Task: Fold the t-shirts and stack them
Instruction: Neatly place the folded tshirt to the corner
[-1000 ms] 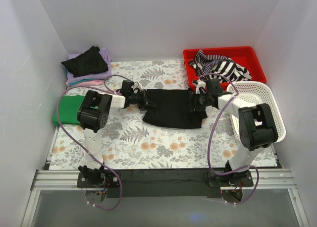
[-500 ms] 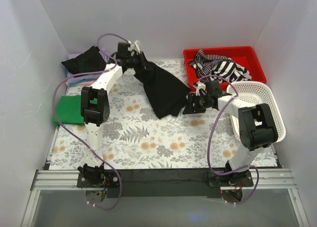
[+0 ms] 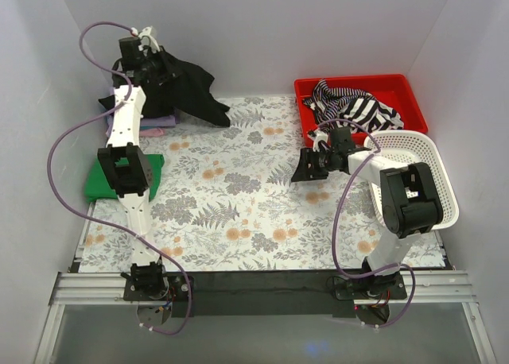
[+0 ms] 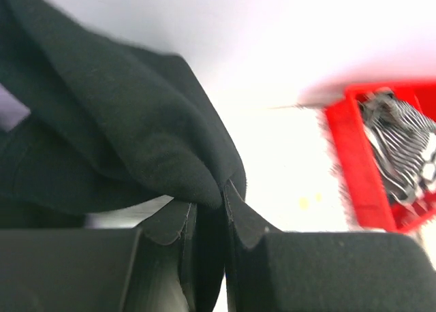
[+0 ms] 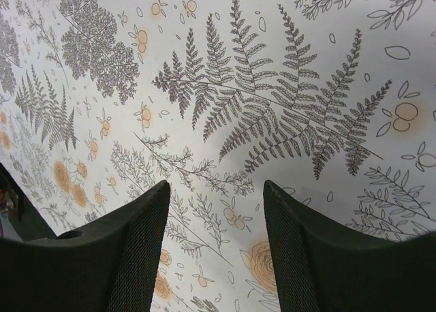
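My left gripper [image 3: 151,60] is stretched to the back left corner and is shut on a black t-shirt [image 3: 193,92]. The shirt hangs from it over the pile of folded t-shirts [image 3: 157,121], where lilac and pink layers show. In the left wrist view the black t-shirt [image 4: 122,135] is pinched at its edge between the fingers of the left gripper [image 4: 210,206]. A folded green t-shirt [image 3: 102,180] lies at the left edge. A striped t-shirt [image 3: 354,103] fills the red bin [image 3: 402,84]. My right gripper [image 3: 306,169] is open and empty; the right wrist view shows the right gripper [image 5: 216,189] over the patterned cover.
The white mesh basket [image 3: 433,153] stands at the right edge beside the right arm. The red bin [image 4: 354,169] also shows in the left wrist view. The floral table covering [image 3: 238,213] spans the table. White walls close in the left, back and right.
The left gripper lifted the black t-shirt from the table's middle and carried it to the back left over the pile. The right gripper let the shirt go and stayed put.
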{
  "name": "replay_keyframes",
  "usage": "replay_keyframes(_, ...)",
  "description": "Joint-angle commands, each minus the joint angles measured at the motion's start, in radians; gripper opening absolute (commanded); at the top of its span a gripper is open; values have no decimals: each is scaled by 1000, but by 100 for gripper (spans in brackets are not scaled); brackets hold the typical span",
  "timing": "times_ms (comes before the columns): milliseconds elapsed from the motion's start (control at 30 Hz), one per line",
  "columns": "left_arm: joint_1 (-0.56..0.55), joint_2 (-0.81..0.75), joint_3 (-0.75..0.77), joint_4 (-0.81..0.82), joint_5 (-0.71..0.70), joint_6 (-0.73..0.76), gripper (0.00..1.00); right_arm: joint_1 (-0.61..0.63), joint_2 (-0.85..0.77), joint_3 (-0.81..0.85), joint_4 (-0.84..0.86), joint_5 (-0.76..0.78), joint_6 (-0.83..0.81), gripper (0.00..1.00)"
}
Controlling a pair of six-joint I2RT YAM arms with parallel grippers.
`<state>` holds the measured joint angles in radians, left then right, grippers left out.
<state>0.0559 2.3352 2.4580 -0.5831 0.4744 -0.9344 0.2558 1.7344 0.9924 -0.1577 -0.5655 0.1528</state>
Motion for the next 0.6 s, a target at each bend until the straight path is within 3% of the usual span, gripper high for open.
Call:
replay_keyframes(0,99,-60,55,80,13,25,0,8,36,46,18,-45,1,63)
replay_keyframes(267,257,-44,78,183,-75,134,0,39,99,71,40,-63,24,63)
replay_keyframes(467,331,30,-19,233,-115,154,0,65,137,86,41,-70,27,62)
replay_keyframes(533,340,73,-24,258,-117,145,12,71,140,84,43,-70,28,62)
replay_keyframes(567,340,88,-28,261,-118,140,37,72,142,84,43,-70,28,62)
